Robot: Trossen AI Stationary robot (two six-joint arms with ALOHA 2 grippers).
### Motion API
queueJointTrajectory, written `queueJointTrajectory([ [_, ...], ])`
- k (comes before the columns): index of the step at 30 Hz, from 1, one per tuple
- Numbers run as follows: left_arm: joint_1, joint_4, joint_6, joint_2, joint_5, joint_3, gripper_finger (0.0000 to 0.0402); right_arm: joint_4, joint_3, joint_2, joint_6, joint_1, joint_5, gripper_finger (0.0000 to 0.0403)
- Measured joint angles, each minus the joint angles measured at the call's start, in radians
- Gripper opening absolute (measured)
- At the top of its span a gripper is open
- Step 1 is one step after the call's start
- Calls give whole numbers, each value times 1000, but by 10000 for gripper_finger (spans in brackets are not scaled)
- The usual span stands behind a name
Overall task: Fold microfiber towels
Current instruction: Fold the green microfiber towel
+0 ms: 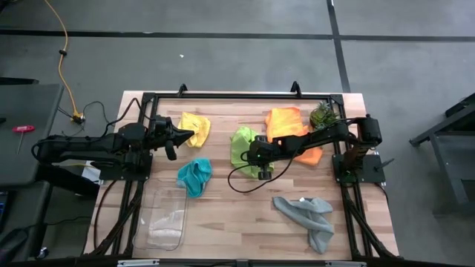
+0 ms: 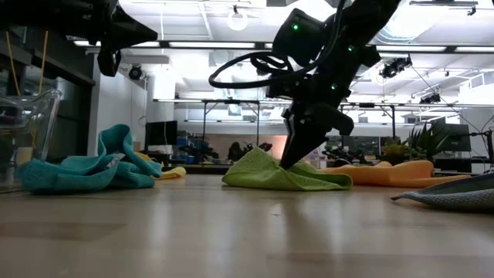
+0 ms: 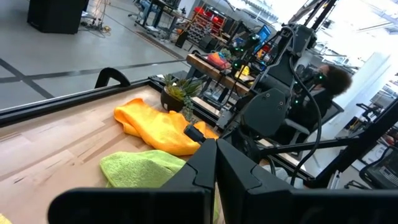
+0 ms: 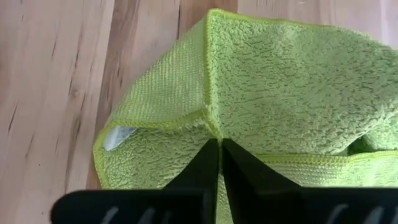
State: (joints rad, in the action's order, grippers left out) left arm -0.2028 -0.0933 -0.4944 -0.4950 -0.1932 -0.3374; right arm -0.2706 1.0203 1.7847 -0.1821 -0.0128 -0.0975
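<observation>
Now right tool (image 4: 220, 144) is pinched tight on the lime green towel (image 1: 242, 145) mid-tabletop (image 1: 237, 215). Lift low, drag the fold across squarely, align edges before letting go. Left tool (image 1: 178, 136) closed, empty, above yellow towel (image 1: 195, 126).

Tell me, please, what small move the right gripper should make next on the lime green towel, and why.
Probably lift a little and carry the pinched edge across. The right gripper is shut on the lime green towel, its fingertips down at the towel's rumpled edge on the table, so raising that edge would let it fold over. The left gripper waits shut above the yellow towel.
</observation>
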Motion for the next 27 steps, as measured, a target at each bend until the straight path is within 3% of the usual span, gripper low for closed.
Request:
queueJointTrajectory([
  [8, 0, 0, 0, 0, 0, 0, 0, -96, 110, -17, 17, -13, -34, 2],
  [17, 0, -20, 0, -41, -2, 0, 0, -98, 106, -181, 148, -86, -40, 1],
  [21, 0, -93, 14, -143, -1, 0, 0, -79, 70, -246, 219, -98, -29, 0],
  [27, 0, -162, 48, -423, 20, -54, 12, -72, 40, -284, 272, -98, -25, 0],
])
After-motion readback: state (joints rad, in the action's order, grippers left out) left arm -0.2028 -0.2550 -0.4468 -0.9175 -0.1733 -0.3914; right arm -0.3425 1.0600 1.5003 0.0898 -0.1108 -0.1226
